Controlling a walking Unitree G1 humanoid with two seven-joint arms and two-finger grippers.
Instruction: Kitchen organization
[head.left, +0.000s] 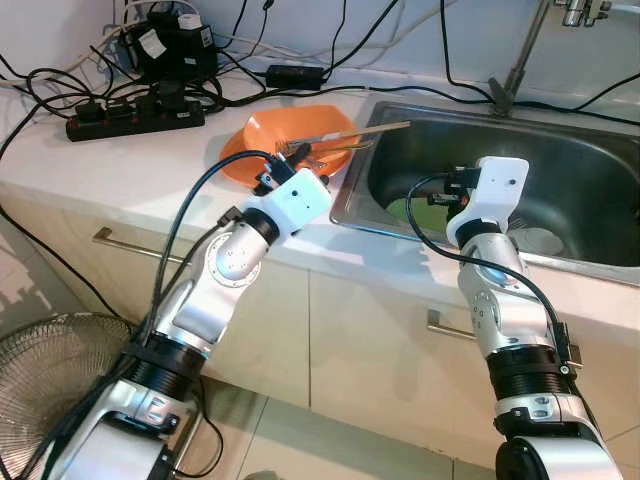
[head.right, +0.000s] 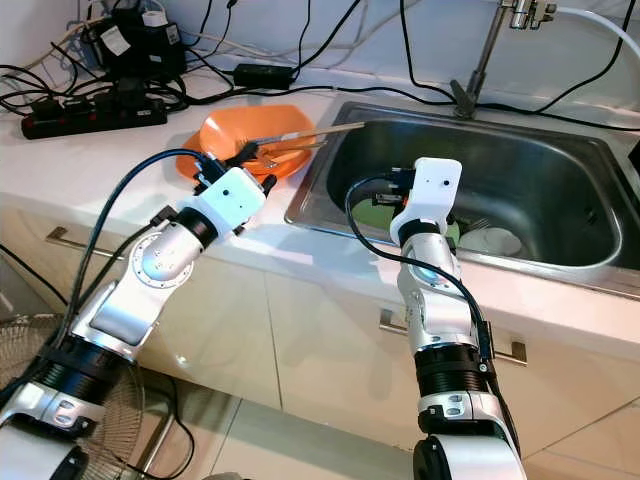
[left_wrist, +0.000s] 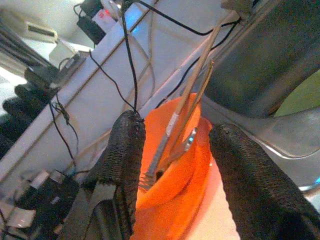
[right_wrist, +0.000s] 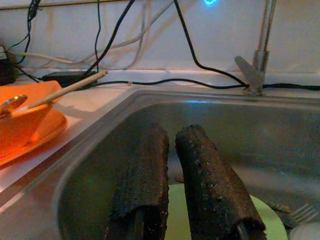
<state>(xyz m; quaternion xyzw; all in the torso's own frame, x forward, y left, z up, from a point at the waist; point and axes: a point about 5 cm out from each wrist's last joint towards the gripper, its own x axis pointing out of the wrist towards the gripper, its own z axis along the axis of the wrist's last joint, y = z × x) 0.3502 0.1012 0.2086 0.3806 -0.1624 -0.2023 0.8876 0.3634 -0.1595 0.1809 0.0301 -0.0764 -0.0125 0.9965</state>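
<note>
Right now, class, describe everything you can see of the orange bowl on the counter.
The orange bowl looks like glossy plastic, shallow and wide, seemingly sitting on a matching orange plate. It stands upright on the white counter, just left of the steel sink. A fork and another metal utensil rest in it, poking out over the sink. The left gripper hovers before it, jaws open.

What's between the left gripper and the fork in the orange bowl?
Nothing visible. The left gripper is open at the orange bowl, its fingers either side of the fork. Another metal utensil lies alongside the fork, across the bowl toward the sink, and could get caught in the grasp.
</note>
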